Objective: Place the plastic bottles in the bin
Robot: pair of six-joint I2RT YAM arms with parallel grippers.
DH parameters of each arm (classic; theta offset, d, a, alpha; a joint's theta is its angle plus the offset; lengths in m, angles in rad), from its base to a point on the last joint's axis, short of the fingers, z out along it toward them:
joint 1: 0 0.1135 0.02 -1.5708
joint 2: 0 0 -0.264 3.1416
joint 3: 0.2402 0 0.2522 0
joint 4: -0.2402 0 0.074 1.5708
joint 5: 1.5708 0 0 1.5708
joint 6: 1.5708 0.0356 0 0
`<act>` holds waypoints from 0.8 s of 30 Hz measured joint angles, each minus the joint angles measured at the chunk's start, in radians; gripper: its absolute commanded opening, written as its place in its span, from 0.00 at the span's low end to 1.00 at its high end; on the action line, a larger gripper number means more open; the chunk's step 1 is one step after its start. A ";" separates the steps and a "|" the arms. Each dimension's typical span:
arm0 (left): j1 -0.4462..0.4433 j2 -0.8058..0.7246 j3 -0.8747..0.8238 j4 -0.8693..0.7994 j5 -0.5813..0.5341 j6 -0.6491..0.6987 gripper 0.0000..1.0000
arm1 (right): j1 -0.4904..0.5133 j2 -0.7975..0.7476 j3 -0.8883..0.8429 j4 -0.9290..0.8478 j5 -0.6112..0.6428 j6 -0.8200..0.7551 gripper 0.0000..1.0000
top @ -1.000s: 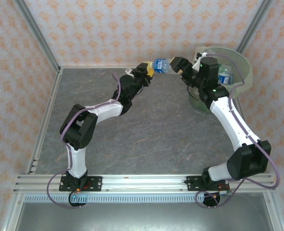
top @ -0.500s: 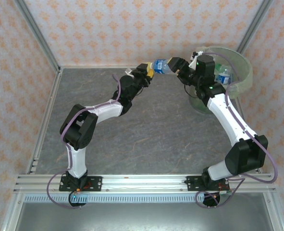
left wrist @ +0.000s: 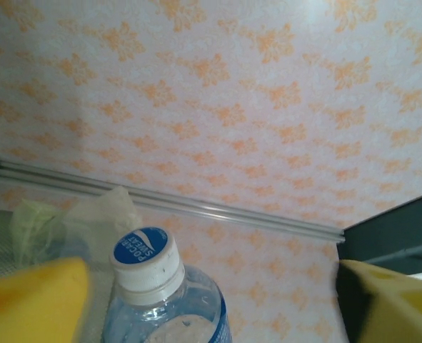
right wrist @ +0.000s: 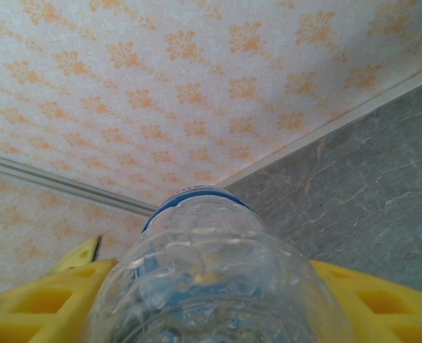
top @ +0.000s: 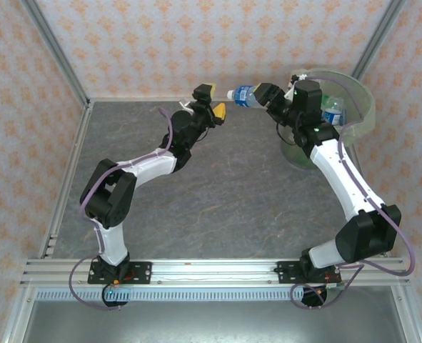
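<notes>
A clear plastic bottle (top: pixel 243 95) with a blue label and a white cap hangs level in the air at the back of the table, cap to the left. My right gripper (top: pixel 265 96) is shut on its base end, with yellow fingers (right wrist: pixel 382 300) on both sides of the bottle (right wrist: pixel 211 271). Just left of the cap, my left gripper (top: pixel 211 101) stands open and apart from it. In the left wrist view the capped bottle (left wrist: pixel 150 275) sits between the spread yellow fingers (left wrist: pixel 32 300). The pale-green bin (top: pixel 359 107) stands at the right rear, behind the right wrist, with a bottle (top: pixel 332 114) inside.
The patterned back wall and its metal rail (top: pixel 139 98) run close behind both grippers. The right side wall (top: pixel 403 86) stands beside the bin. The grey tabletop (top: pixel 225 193) lies open between the two arms.
My left gripper has opened, let go of the bottle's cap end and drawn back a little to the left. My right gripper has closed on the bottle's base end.
</notes>
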 measured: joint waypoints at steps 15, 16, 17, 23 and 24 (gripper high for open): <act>0.021 -0.071 0.016 -0.290 0.060 0.238 0.99 | -0.243 -0.063 0.209 -0.212 0.103 -0.119 0.60; 0.021 -0.072 0.025 -0.320 0.064 0.264 0.99 | -0.261 -0.063 0.225 -0.227 0.114 -0.130 0.60; 0.021 -0.076 0.031 -0.341 0.068 0.285 0.99 | -0.274 -0.063 0.236 -0.237 0.120 -0.137 0.60; 0.021 -0.132 0.038 -0.444 0.076 0.401 0.99 | -0.372 -0.060 0.309 -0.316 0.188 -0.185 0.61; 0.021 -0.143 0.038 -0.458 0.076 0.419 0.99 | -0.387 -0.056 0.326 -0.331 0.202 -0.193 0.61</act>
